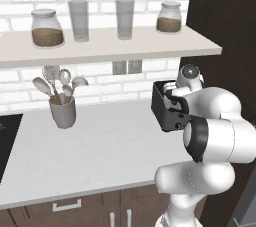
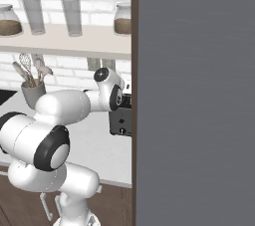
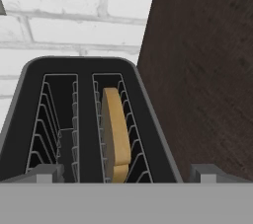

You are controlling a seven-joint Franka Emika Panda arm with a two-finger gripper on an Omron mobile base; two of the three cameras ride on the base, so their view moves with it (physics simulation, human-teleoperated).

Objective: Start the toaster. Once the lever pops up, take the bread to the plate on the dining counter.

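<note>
A: Where's the bread point(image 3: 116, 131)?
B: On edge in the right slot of the toaster point(image 3: 20, 119), which sits on the bench point(image 1: 100, 146) beside the dark cabinet wall point(image 3: 207, 70).
A: Pincer point(image 3: 126, 174)?
B: Above the slots, fingertips point(image 3: 45, 173) spread wide, holding nothing.

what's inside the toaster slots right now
In the hand view, the toaster holds one bread slice standing on edge in the right-hand slot. The other slot shows only wire guides. The slice's lower part is hidden down in the slot.
</note>
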